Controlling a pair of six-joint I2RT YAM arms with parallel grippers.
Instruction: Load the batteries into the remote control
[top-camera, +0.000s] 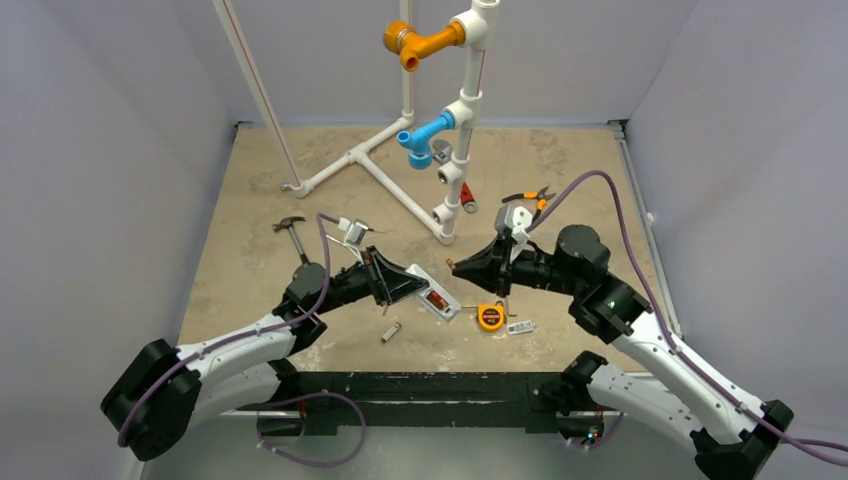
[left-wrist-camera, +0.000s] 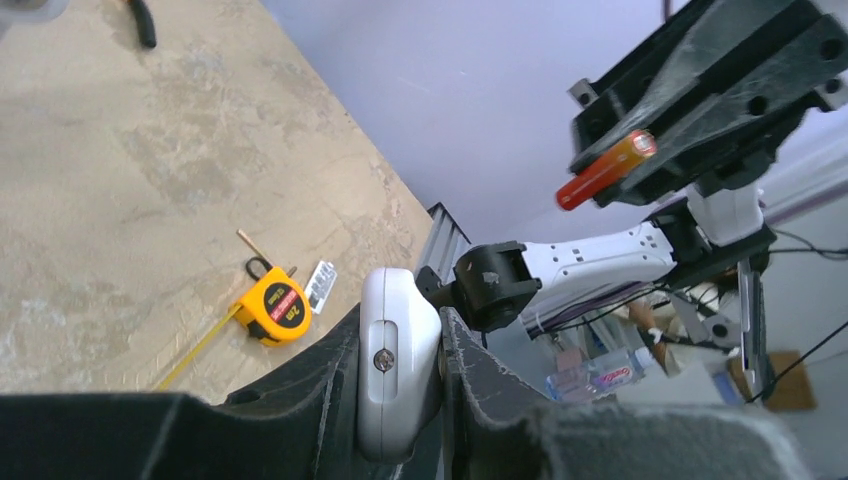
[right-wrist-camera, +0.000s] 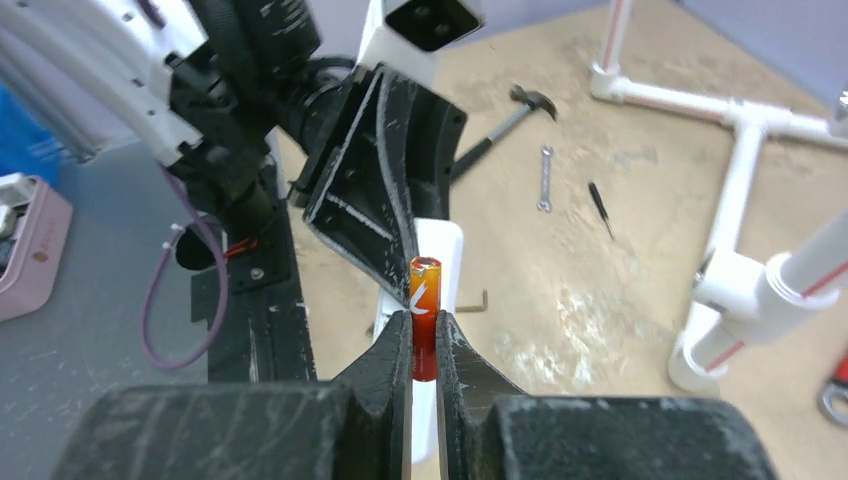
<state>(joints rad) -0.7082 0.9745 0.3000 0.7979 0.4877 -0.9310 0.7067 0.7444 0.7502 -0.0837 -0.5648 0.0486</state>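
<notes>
Right wrist view: the right gripper (right-wrist-camera: 423, 338), clamped on a red battery (right-wrist-camera: 424, 300) whose long axis sticks straight out past its fingertips, faces the white remote control (right-wrist-camera: 446, 250) just beyond the battery's tip, held tight edgewise by the closed left gripper (left-wrist-camera: 399, 332) opposite.

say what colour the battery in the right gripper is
The battery is red, orange toward one end; clearest in right wrist view.

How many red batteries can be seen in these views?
2. One battery is gripped in the right fingers; a second battery seems to lie in the bay of the remote. More may be hidden.
</notes>
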